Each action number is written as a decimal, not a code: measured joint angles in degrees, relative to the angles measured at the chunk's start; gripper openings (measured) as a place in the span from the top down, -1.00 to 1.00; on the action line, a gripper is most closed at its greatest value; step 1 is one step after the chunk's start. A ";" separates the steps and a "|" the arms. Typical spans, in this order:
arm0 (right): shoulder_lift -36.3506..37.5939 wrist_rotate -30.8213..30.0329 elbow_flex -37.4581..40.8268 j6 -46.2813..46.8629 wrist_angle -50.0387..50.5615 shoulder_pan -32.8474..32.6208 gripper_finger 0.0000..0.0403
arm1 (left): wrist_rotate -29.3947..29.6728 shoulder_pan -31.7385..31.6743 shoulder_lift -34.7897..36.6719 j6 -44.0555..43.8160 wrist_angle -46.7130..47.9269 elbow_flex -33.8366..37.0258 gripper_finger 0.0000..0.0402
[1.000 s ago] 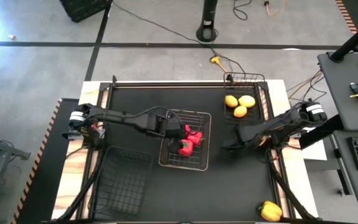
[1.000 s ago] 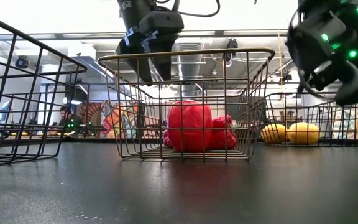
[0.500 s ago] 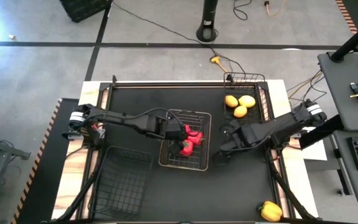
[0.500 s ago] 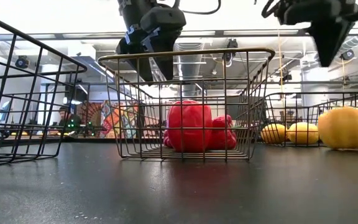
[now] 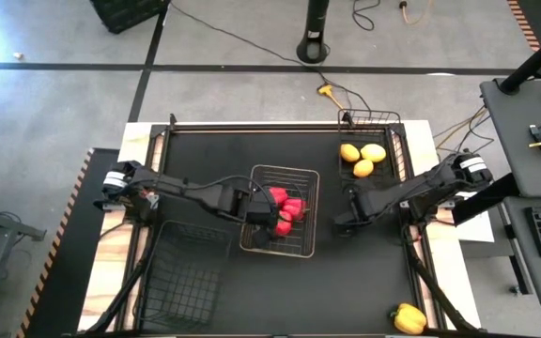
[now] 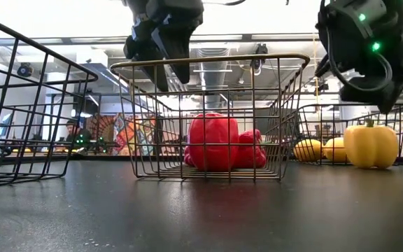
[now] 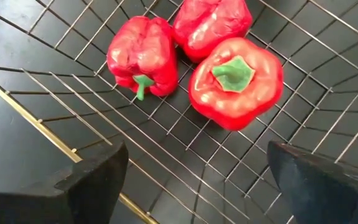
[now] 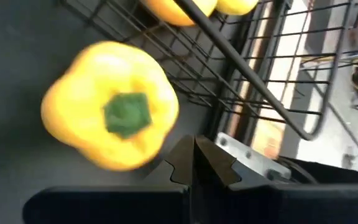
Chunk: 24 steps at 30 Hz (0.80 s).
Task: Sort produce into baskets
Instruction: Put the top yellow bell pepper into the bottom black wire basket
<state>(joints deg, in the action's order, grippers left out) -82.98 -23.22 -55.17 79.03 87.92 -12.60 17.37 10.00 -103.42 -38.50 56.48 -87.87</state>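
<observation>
Black table (image 5: 214,160); three baskets (image 5: 280,246); two yellow peppers (image 5: 408,318)

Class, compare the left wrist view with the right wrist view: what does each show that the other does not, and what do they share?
Only the left wrist view shows three red peppers lying in the pale wire basket, beyond the open left claw. Only the right wrist view shows a yellow pepper on the mat, lemons in a black basket, and the shut right claw. Both share the dark tabletop.
</observation>
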 joint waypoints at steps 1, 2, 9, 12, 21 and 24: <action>0.00 -0.51 0.47 0.91 -0.90 0.00 0.95 | 0.02 0.11 0.00 -0.05 -0.01 0.02 -0.81; 0.00 -0.84 0.81 1.39 -1.75 0.00 0.95 | 0.02 0.12 0.00 -0.11 0.01 0.02 -0.81; 0.04 7.78 -5.12 1.62 -4.22 -1.84 0.95 | 0.04 0.20 0.00 -1.68 0.00 0.04 -0.81; 0.11 5.11 -12.02 3.96 -3.02 -6.44 0.95 | 0.04 0.20 0.00 -2.45 -0.04 0.04 -0.81; 0.26 1.68 -19.11 -0.83 1.97 -12.05 0.92 | 0.28 -0.01 -0.20 0.29 -4.37 0.28 -0.81; 0.33 5.35 -18.24 -2.85 1.81 -9.97 0.80 | 0.24 -0.08 -0.69 1.51 -6.38 0.28 -0.81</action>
<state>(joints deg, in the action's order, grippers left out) -82.65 -17.87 -73.41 76.18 89.73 -22.57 17.61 9.91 -104.11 -36.99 50.10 -87.59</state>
